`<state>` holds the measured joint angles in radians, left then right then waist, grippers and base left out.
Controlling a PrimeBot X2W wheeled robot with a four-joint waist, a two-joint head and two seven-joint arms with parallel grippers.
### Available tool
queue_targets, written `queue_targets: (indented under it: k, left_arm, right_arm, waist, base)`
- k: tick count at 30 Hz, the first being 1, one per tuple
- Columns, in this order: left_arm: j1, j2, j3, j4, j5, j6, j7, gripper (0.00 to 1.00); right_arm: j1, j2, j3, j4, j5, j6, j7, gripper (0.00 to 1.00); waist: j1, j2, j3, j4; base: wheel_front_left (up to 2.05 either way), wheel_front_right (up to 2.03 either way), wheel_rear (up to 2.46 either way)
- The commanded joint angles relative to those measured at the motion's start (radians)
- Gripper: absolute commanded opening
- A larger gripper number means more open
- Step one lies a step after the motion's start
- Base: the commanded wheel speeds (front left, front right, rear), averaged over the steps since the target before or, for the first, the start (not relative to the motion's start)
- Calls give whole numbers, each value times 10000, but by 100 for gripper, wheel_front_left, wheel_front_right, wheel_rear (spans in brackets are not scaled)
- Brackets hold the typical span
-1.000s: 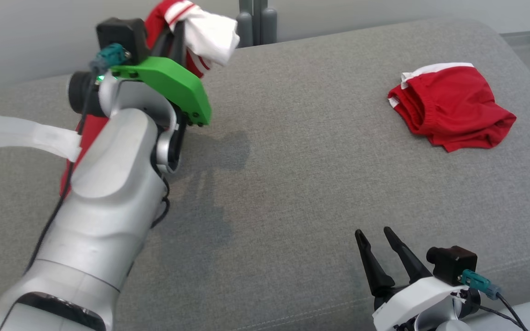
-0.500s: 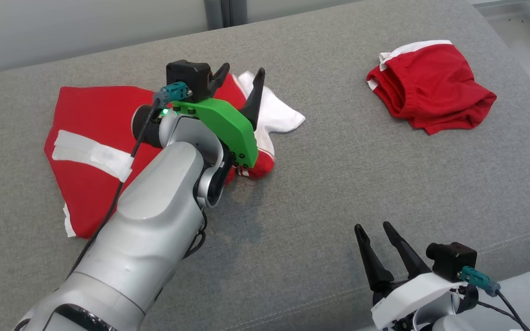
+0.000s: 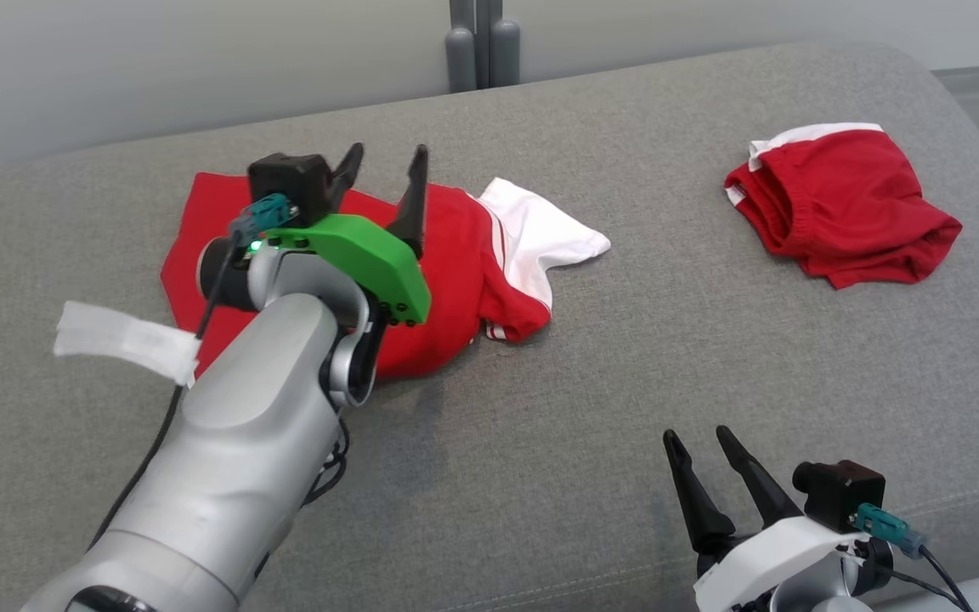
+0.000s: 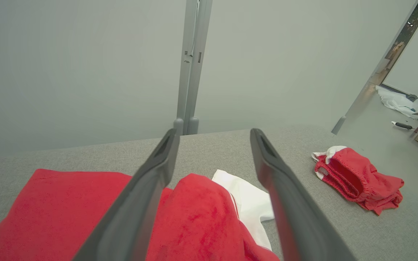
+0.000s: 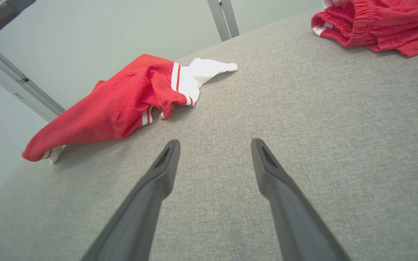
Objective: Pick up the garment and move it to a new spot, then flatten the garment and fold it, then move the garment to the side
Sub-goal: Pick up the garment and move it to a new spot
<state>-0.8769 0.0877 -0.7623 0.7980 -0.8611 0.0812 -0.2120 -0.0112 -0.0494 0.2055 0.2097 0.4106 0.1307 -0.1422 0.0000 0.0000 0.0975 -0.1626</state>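
The garment (image 3: pixel 455 255) is red with a white sleeve and striped trim. It lies crumpled on the grey cushioned surface (image 3: pixel 625 365), left of centre. My left gripper (image 3: pixel 386 157) hovers just above its red part, open, with nothing between the fingers. The left wrist view looks out nearly level between the spread fingers of the left gripper (image 4: pixel 213 132), with the garment (image 4: pixel 201 210) low in view. Low at the near right edge, my right gripper (image 3: pixel 696 438) stands open and empty. In the right wrist view the right gripper (image 5: pixel 214 142) points over bare fabric, with the garment (image 5: pixel 122 101) well ahead.
A second red piece with a white waistband, the red shorts (image 3: pixel 846 212) (image 4: pixel 357 177) (image 5: pixel 376 18), lies bunched at the far right. A grey post (image 3: pixel 481 42) rises behind the surface. White tape (image 3: pixel 124 340) hangs on my left arm's cable.
My left gripper held the garment bunched in the air, then opened and let it drop onto the surface. The head camera shifted meanwhile. The right gripper stayed put.
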Motion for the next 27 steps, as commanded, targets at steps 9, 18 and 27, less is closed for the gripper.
queue_targets:
  k: [9, 18, 27]
  left_arm:
    - [1704, 980, 2072, -2370, 489, 260, -534, 100]
    - [4604, 744, 4680, -4666, 1228, -250, -520, 100]
    - [6683, 791, 5425, -5125, 2482, -908, -520, 100]
  right_arm:
    - [548, -21, -253, -268, -189, -1, 274, 100]
    - [757, -24, -350, -535, -239, -1, 461, 100]
    - [886, -24, -471, -661, -255, -1, 558, 100]
  waist:
    - [0, 0, -893, 828]
    - [0, 0, -1190, 1279]
    - [0, 0, -1351, 1700]
  base:
    - [0, 0, 0]
    - [0, 0, 0]
    - [0, 0, 0]
